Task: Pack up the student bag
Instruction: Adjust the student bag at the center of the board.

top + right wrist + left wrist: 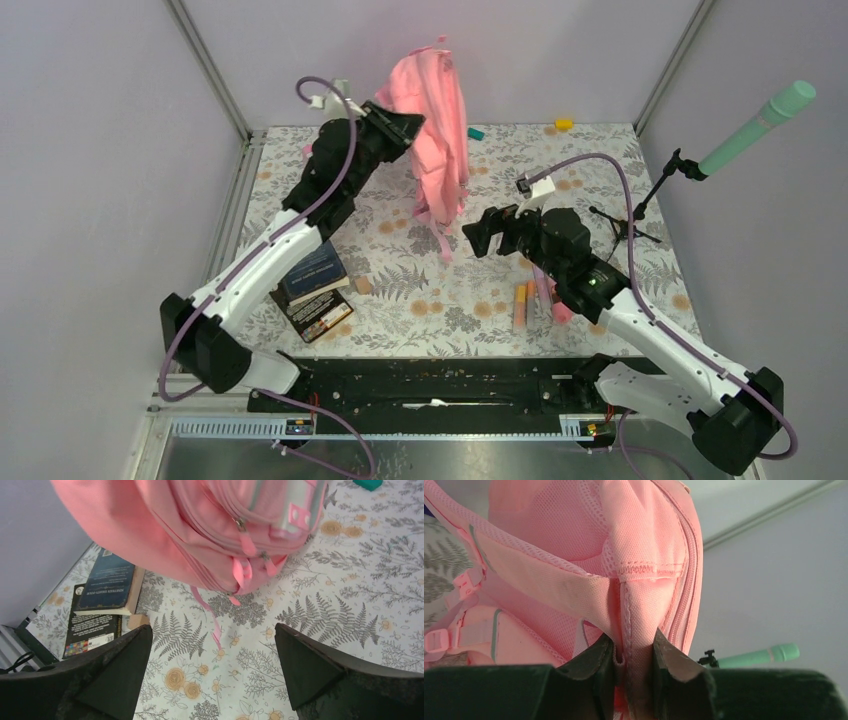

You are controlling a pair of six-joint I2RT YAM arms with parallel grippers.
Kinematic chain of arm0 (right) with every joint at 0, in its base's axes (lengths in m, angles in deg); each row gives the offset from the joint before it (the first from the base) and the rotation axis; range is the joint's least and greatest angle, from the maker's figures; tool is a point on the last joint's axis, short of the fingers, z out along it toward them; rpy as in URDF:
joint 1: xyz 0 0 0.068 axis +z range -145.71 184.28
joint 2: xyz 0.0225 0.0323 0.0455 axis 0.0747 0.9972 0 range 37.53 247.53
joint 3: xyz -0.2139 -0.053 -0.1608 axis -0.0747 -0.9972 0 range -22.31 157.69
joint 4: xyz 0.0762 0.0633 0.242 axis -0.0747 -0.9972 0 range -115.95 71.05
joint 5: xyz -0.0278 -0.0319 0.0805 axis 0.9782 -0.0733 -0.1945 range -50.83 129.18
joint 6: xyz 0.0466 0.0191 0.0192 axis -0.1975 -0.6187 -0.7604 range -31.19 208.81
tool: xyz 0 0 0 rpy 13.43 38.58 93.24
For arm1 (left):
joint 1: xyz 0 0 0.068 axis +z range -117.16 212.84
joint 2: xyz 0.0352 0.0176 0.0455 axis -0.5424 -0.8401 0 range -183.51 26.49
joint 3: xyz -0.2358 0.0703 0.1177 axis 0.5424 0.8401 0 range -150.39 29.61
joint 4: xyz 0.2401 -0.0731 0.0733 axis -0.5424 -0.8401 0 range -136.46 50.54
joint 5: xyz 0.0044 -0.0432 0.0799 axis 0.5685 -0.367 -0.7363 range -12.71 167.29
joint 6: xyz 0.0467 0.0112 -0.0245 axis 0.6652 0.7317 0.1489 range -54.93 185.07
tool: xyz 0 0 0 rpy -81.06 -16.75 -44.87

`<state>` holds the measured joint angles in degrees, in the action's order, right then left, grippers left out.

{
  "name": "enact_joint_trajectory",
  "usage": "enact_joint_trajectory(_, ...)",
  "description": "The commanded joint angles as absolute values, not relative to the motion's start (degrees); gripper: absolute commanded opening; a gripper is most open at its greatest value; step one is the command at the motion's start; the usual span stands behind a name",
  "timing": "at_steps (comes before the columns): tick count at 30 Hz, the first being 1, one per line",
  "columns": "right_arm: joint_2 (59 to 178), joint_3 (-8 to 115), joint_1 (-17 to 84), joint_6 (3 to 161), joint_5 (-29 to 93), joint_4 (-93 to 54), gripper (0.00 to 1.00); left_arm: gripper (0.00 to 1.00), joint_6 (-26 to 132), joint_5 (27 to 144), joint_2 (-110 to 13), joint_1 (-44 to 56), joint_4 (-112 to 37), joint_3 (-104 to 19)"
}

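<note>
The pink student bag [436,130] hangs above the back of the table, lifted by its top. My left gripper [402,125] is shut on a fold of the bag's fabric [636,645] at the top, and the bag [589,565] fills the left wrist view. My right gripper [482,235] stands open, well above the table just right of the bag's lower end, with nothing between its fingers. In the right wrist view the student bag [200,530] hangs ahead with its zip pulls [248,545] facing me and a thin pink strap [212,622] trailing onto the cloth.
Two dark books [312,288] lie stacked at the front left, also books [100,600] in the right wrist view. Orange and pink markers [535,300] lie under my right arm. A teal block [475,133] and a yellow piece [564,125] sit at the back. A mint microphone on a stand [740,140] is at the right.
</note>
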<state>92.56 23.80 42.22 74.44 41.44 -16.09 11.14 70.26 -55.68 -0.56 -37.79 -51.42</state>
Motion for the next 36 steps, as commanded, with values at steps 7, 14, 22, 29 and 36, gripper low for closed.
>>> enact_joint_trajectory(7,97.4,20.9,44.2,73.1,46.3,-8.7,0.98,0.0,8.0,71.1,-43.4,7.6,-22.1,-44.7)
enact_joint_trajectory(14,96.1,19.0,44.1,71.4,46.7,-8.8,0.98,0.0,4.4,81.7,-44.9,11.2,-24.0,-41.0)
enact_joint_trajectory(22,98.6,16.2,45.4,74.9,41.1,0.3,0.95,0.0,6.7,78.2,-40.8,11.3,-24.8,-31.9)
enact_joint_trajectory(29,107.9,20.8,51.4,84.9,43.9,12.4,0.96,0.0,7.4,77.9,-37.5,11.3,-27.0,-29.3)
enact_joint_trajectory(36,119.7,28.4,55.2,93.5,50.1,16.1,0.95,0.0,8.2,79.5,-37.8,11.7,-28.7,-31.2)
